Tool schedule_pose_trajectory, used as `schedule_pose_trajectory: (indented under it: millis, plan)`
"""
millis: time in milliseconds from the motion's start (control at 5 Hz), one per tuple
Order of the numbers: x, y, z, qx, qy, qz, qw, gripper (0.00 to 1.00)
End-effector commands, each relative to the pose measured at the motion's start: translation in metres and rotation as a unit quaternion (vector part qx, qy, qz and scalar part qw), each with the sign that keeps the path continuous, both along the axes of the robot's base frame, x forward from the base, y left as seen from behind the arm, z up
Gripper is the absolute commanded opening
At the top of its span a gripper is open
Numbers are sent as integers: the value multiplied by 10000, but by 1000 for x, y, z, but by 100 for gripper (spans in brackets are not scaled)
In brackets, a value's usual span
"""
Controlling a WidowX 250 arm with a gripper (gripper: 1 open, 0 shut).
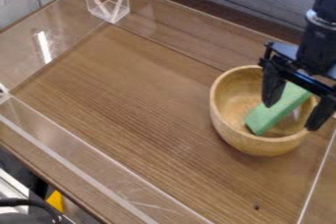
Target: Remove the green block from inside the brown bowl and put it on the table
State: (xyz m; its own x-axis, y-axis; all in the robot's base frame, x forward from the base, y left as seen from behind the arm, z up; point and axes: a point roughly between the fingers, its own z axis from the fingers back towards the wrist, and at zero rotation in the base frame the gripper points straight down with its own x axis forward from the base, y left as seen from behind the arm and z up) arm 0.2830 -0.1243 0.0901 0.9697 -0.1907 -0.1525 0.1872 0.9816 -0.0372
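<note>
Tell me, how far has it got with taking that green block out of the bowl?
Nothing is finished yet: the green block lies slanted inside the brown bowl. In hand: the gripper hangs open over the bowl, one finger on each side of the block, not gripping it. Left: close on it, lift it, set it on the table.
</note>
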Motion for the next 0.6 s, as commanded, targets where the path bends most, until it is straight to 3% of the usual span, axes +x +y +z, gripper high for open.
schedule_pose_trajectory:
  millis: [0, 400]
  plan:
    - [4, 0, 16, -87, -201, 54, 9997, 100]
    - [-13, 2, 19, -80, -173, -68, 9998, 100]
